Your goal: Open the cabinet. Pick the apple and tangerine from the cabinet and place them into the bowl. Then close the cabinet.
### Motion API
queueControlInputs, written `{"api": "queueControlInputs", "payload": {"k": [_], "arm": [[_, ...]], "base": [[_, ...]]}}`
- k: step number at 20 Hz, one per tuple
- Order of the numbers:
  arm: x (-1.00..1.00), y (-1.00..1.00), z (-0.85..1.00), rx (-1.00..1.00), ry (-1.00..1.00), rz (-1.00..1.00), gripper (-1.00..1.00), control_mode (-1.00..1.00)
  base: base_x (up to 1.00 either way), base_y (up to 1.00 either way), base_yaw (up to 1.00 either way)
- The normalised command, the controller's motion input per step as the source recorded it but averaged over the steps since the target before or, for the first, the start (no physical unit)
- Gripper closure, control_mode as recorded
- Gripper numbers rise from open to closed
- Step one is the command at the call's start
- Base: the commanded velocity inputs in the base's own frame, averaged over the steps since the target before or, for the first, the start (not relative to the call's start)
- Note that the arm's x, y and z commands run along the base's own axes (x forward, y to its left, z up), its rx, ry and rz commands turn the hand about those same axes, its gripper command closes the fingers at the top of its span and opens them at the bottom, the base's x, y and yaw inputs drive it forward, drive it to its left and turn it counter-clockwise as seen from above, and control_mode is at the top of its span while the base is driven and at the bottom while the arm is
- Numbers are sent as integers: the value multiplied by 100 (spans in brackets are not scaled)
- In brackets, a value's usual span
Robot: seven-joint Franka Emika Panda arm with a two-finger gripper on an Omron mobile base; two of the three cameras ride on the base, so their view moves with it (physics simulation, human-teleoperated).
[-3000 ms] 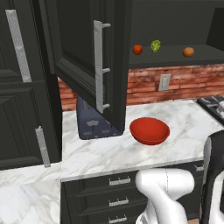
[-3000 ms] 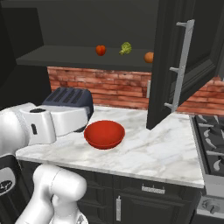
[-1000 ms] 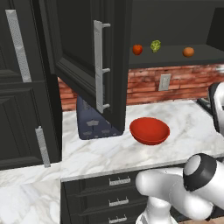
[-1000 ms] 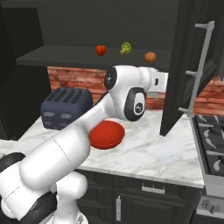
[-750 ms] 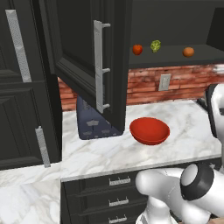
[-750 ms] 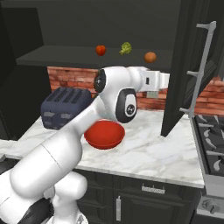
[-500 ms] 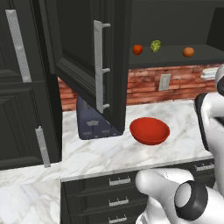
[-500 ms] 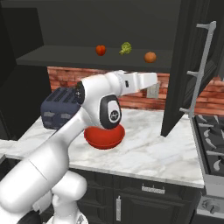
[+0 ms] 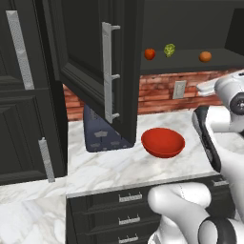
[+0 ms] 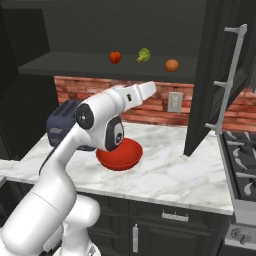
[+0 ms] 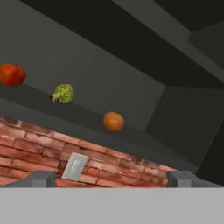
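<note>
Cabinet (image 9: pixel 95 71) stood open, both doors swung wide, as the arm, which a sec. earlier sat folded low by the bowl (image 10: pixel 120 154), swung up w/ its hand aimed at the open shelf. The opening step looked done; picking seemed next.

On the shelf, taking the yellow-green bumpy item (image 10: pixel 144 55) as landmark: apple (image 10: pixel 115 57) sat just left of it, tangerine (image 10: pixel 171 65) to its right, a bit farther off; all three apart, none touching. Bowl rested on the marble counter (image 10: pixel 165 175), below and left of that item, w/ the toaster (image 9: pixel 102 136) behind the left door.

Gripper (image 11: pixel 113 177) pointed toward the cabinet, below shelf level, fingers (image 11: pixel 41 178) spread wide, holding nothing. In hand view the tangerine sat nearest centre, so it was prob. the first target.

Both fruits were round, no real long axis; apple's stem end appeared roughly up. Door handles (image 10: pixel 231 75) ran vertical.
</note>
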Motion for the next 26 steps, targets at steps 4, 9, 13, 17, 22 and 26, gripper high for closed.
{"api": "queueControlInputs", "payload": {"k": [4, 9, 13, 17, 22, 26], "arm": [[24, 1, 49, 0, 17, 12, -100, -100], [12, 0, 46, 0, 12, 0, -100, -100], [2, 0, 0, 0, 5, -2, -100, -100], [9, 0, 0, 2, 21, -17, -100, -100], [3, 0, 0, 11, 12, -18, -100, -100], [0, -2, 0, 18, 2, -8, -100, -100]], "base": [[0, 0, 0], [0, 0, 0], [0, 0, 0], [0, 0, 0], [0, 0, 0], [0, 0, 0]]}}
